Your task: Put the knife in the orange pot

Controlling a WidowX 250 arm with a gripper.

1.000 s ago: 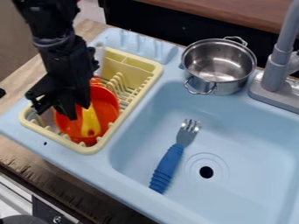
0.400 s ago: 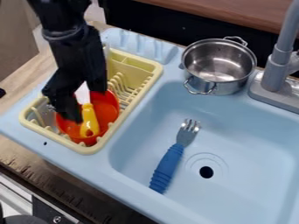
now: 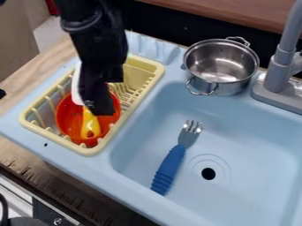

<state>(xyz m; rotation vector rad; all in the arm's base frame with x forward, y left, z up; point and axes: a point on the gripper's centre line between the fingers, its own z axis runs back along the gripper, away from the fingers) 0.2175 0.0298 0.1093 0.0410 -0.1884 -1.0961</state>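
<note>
The gripper [image 3: 99, 108] hangs over the right part of the orange pot [image 3: 69, 119], in the drying rack at the left; I cannot tell how its jaws stand. In the pot lies the knife, its yellow handle [image 3: 89, 125] pointing toward the pot's near edge. A white blade [image 3: 76, 88] rises from the pot's far left side, partly hidden behind the gripper.
The pale yellow rack [image 3: 89, 151] stands on the light blue counter left of the sink [image 3: 254, 145]. A fork with a blue handle [image 3: 168, 170] lies in the basin. A steel pot [image 3: 221, 66] stands behind it, beside the grey faucet [image 3: 279, 66].
The gripper has moved right across the orange pot and turned, uncovering the rack's left side and more of the white blade. The yellow handle stays in about the same place.
</note>
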